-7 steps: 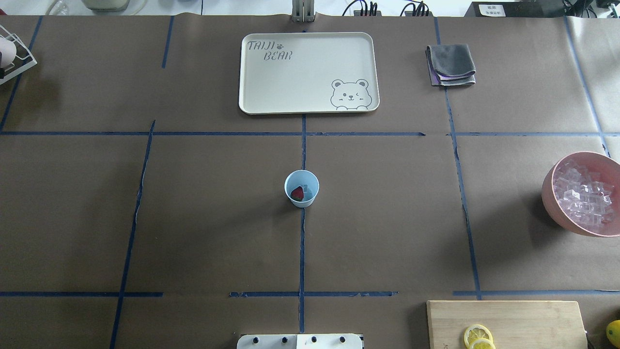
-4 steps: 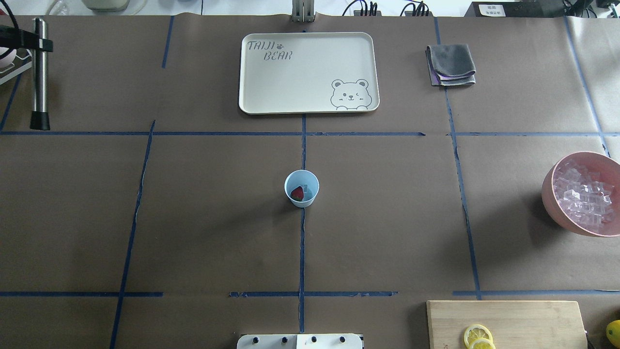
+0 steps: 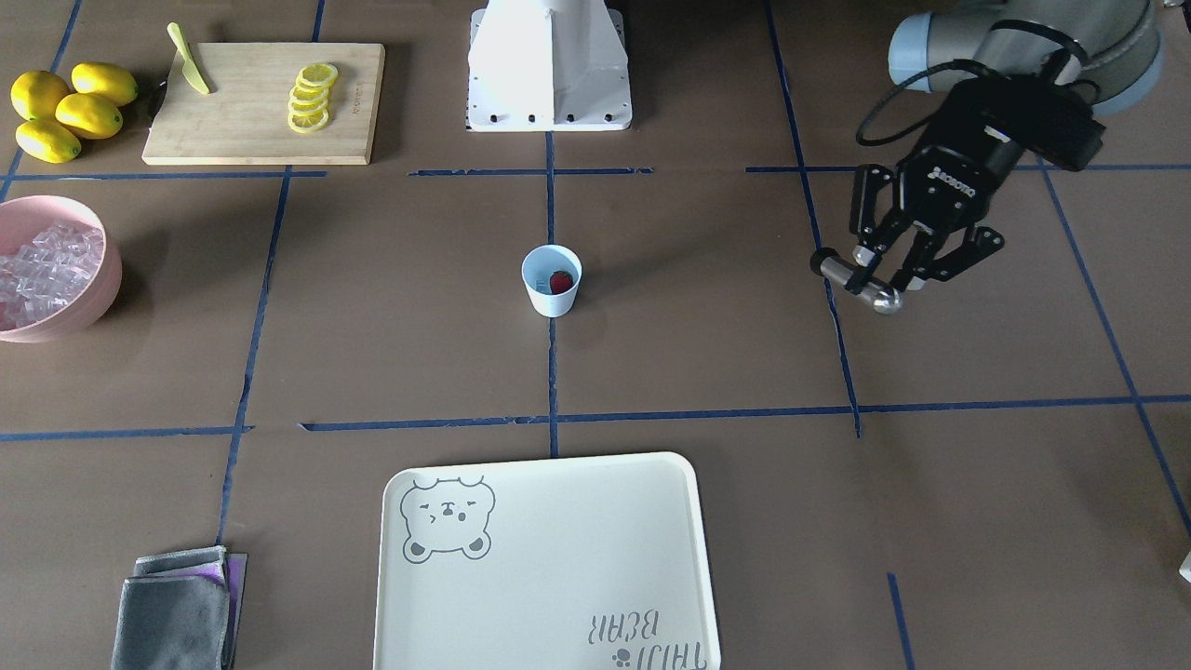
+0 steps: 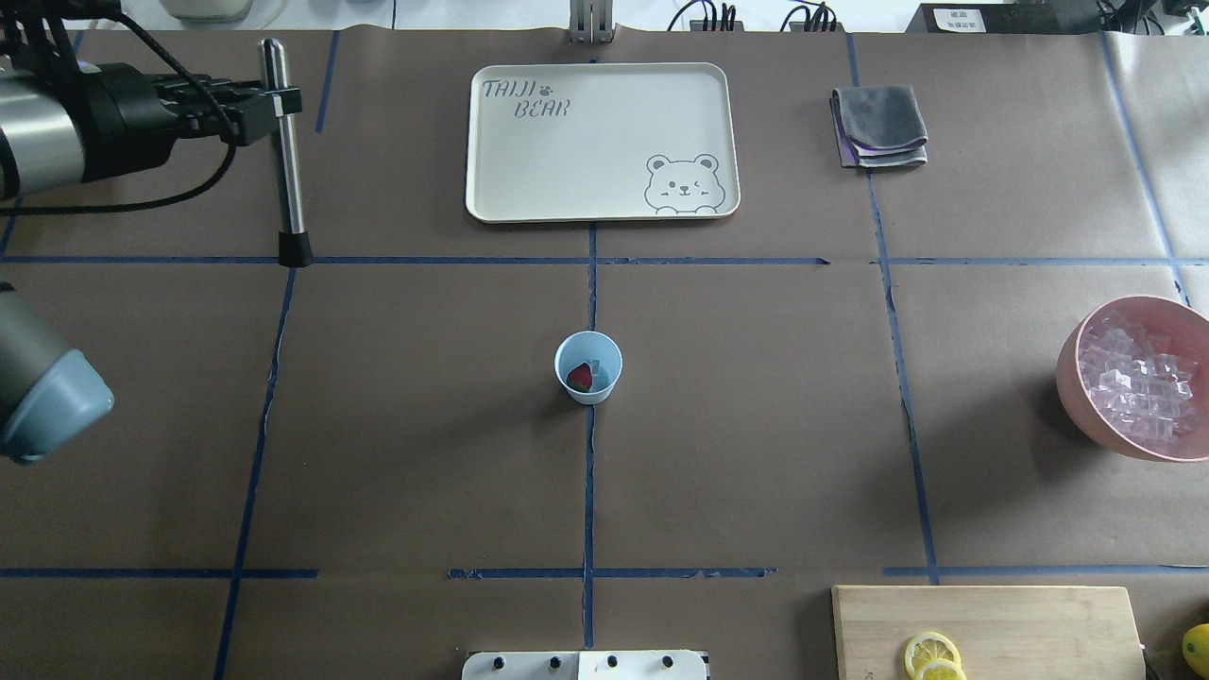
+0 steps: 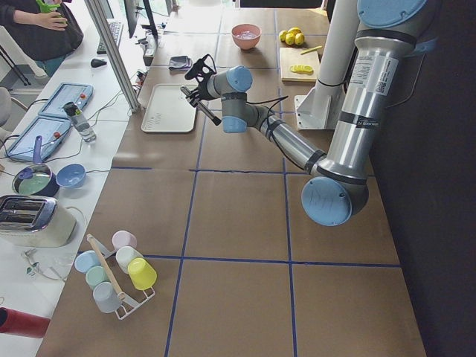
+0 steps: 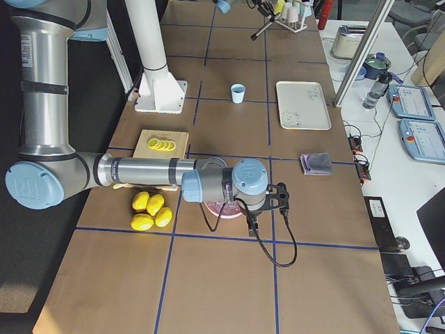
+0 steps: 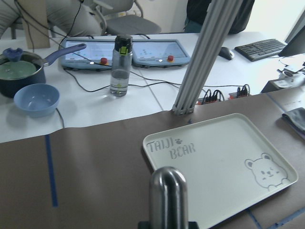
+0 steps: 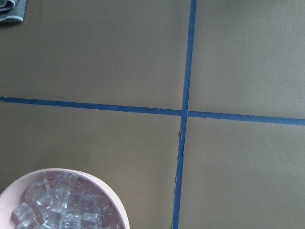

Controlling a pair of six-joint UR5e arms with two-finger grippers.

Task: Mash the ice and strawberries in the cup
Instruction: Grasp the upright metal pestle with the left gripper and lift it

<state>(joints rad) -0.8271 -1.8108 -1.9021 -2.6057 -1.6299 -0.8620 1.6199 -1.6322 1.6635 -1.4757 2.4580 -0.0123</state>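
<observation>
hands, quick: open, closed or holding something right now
Left hand: closed on the metal muddler.
Right hand: open; it shows only in the exterior right view.

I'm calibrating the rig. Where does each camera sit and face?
Front-facing: across the table, looking down toward the base; left gripper holds the muddler.
Overhead: behind the robot, looking forward; left arm.
Exterior left: table's left end; left arm near.
Exterior right: right end; right arm near.
Left wrist: over the muddler toward the tray.
Right wrist: down at the pink bowl; no body.
Front-facing and overhead share the cup.
</observation>
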